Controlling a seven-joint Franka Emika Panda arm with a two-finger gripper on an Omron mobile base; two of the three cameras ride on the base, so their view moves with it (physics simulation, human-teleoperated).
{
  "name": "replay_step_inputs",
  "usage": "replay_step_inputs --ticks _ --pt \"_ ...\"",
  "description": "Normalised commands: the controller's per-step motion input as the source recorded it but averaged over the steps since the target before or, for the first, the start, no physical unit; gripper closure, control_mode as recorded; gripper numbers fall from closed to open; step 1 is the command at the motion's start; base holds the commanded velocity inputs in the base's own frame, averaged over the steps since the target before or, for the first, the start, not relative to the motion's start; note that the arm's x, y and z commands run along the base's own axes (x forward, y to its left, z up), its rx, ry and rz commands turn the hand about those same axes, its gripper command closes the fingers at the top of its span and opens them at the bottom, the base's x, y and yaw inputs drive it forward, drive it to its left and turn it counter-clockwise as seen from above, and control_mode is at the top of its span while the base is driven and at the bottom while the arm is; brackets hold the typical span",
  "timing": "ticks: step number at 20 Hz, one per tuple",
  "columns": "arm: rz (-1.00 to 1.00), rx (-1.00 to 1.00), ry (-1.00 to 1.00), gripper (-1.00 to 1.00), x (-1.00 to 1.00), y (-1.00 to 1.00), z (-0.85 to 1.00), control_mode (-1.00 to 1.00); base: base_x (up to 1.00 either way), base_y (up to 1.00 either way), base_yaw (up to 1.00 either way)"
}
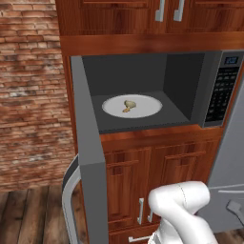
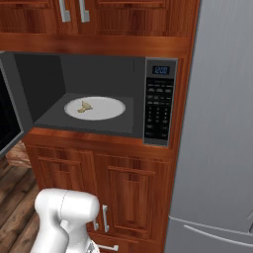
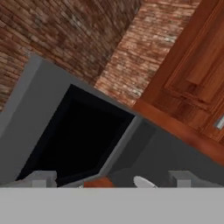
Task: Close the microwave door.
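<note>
At the left of the microwave (image 1: 157, 90), the microwave door (image 1: 88, 143) is swung fully out w/ its curved handle (image 1: 68, 200) outermost; the pincer (image 3: 111, 180), fingertips set apart w/ nothing held, should be pressed on the outer face nr that edge.

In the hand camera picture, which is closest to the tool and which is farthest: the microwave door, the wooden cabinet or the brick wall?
From the tool, in the hand view:
1. Microwave door: nearest, just past the tips, on the left.
2. Wooden cabinet, on the right, and brick wall, along the top: both lie beyond the door, and the wall is farthest.
</note>
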Motion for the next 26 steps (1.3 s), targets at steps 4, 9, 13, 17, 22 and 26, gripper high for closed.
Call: replay_step_inputs --ticks 4,9,13,17,22,26 --pt "0.40 0.06 -0.14 -1.00 -0.82 0.01 0.30 -1.00 0.00 0.00 0.00" --pt "0.42 0.05 0.03 -1.00 -0.60 0.47 0.20 -1.00 0.00 0.00 0.00" --pt "0.13 0.00 -0.07 -1.00 -0.06 0.79 0.00 -1.00 0.00 0.00 0.00" --pt "0.02 0.00 -0.07 -1.00 0.00 0.80 0.00 -1.00 0.00 0.00 0.00" --pt "-0.15 0.00 -0.14 -1.00 0.12 0.20 -0.13 -1.00 0.00 0.00 0.00" --pt "-0.39 0.00 -0.03 -1.00 0.42 0.11 -0.52 -1.00 0.00 0.00 0.00"
